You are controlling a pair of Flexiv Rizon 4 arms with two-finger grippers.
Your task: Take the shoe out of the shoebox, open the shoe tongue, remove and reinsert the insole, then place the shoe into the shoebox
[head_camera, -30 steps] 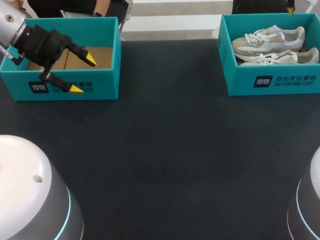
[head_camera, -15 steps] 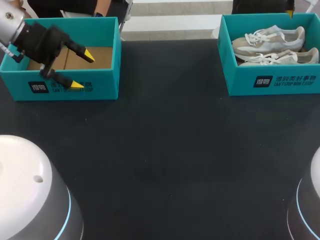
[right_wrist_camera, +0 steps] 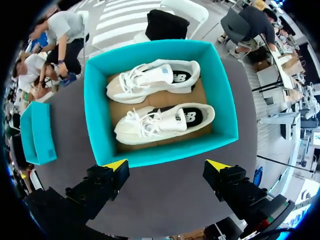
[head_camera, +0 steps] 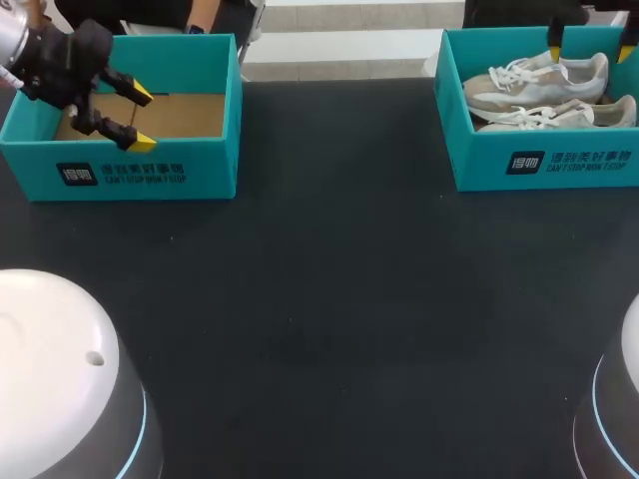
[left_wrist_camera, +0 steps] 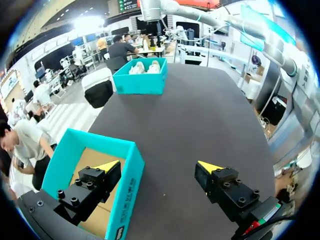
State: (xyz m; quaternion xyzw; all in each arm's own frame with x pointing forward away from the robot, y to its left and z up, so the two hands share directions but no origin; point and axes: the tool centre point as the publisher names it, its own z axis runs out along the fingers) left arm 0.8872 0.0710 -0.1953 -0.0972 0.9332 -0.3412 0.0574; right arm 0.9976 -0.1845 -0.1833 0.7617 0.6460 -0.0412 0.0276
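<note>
Bright, even overhead light casts only soft shadows.

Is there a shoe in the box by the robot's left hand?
No, the left box by the left hand shows only bare brown cardboard; both shoes lie in the right box.

wide table stretch between left shoebox and right shoebox, walls around shoes

Dark table, open-topped teal box near its far left corner, box floor apparently plain brown cardboard
</note>
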